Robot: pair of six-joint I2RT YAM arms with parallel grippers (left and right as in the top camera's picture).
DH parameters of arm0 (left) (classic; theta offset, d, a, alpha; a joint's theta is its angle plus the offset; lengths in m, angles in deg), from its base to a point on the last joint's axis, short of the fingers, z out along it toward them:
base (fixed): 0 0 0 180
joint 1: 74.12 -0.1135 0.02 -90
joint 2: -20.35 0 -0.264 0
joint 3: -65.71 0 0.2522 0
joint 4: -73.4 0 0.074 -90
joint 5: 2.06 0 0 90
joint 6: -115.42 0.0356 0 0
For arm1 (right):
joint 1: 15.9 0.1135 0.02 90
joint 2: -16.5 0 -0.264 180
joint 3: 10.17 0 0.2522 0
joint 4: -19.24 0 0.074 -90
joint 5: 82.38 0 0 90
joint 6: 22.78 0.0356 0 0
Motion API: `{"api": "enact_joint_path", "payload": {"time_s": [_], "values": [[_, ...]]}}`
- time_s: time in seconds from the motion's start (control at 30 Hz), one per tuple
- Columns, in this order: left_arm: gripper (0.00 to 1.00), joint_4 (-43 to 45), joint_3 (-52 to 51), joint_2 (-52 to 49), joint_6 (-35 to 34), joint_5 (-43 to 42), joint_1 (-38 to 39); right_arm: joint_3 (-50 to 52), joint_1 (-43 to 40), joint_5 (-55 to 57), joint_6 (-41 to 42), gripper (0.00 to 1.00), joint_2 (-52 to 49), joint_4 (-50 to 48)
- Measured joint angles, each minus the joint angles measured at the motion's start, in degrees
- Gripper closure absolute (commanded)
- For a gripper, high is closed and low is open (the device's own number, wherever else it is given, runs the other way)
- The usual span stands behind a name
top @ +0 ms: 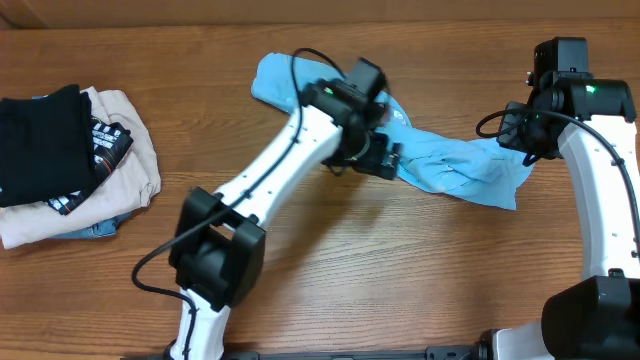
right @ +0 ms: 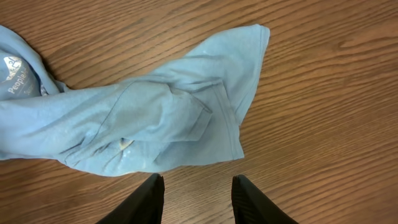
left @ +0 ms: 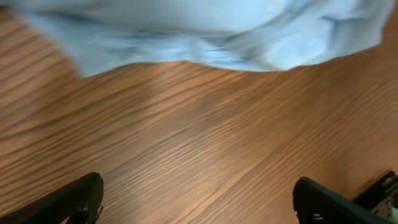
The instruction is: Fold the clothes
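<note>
Sky-blue T-shirt [right: 155, 118], 1, crumpled near left hand [left: 199, 200] and right hand [right: 198, 198].

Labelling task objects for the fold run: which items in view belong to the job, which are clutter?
Job:
sky-blue T-shirt, crumpled, not yet folded.

Lying about:
black folded garment; beige folded garment, piled together away from the shirt.

The overhead camera looks down at a slant from well above on most of the table [top: 400, 280], including the folded stack [top: 60, 160] at its left. The left wrist camera hangs low and close, facing past its own fingers [left: 78, 199] at the wood and an edge of the sky-blue T-shirt [left: 205, 31]. The right wrist camera sits higher, looking down past its fingers [right: 146, 202] on the shirt's end, and the shirt shows in all three views.
</note>
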Motion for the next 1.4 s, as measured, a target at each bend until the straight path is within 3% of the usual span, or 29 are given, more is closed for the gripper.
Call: {"api": "enact_joint_path", "payload": {"time_s": [0.2, 0.3, 0.43, 0.83, 0.93, 1.07, 1.4], "values": [[0.07, 14.71, -5.2, -0.07, -1.46, 2.12, 6.56, 0.0, -0.07, -0.02, 1.36, 0.61, 0.0, 0.15], [0.15, 23.82, -9.29, -0.11, -1.99, 4.22, 9.62, 0.0, -0.63, 0.09, 2.95, 0.61, 0.0, 0.11], [0.16, 31.15, -13.6, -0.24, -2.12, 6.08, 12.15, 0.0, -3.17, 0.2, 5.6, 0.61, 0.0, 0.09], [0.21, 44.61, -18.34, -0.5, -3.82, 12.74, 12.46, 0.04, -11.58, -3.41, 7.89, 0.62, 0.0, -0.07], [0.36, 46.36, -18.34, -1.97, -4.61, 13.38, 12.46, 0.04, -11.52, -4.07, 7.93, 0.62, 0.0, -0.04], [0.44, 46.16, -18.4, -4.48, -5.92, 13.9, 12.46, 0.04, -11.52, -4.33, 7.96, 0.62, 0.0, -0.02], [0.94, 45.99, -18.43, -5.01, -6.69, 14.49, 12.46, 0.04, -11.52, -4.61, 7.93, 0.62, 0.0, 0.0]]}}
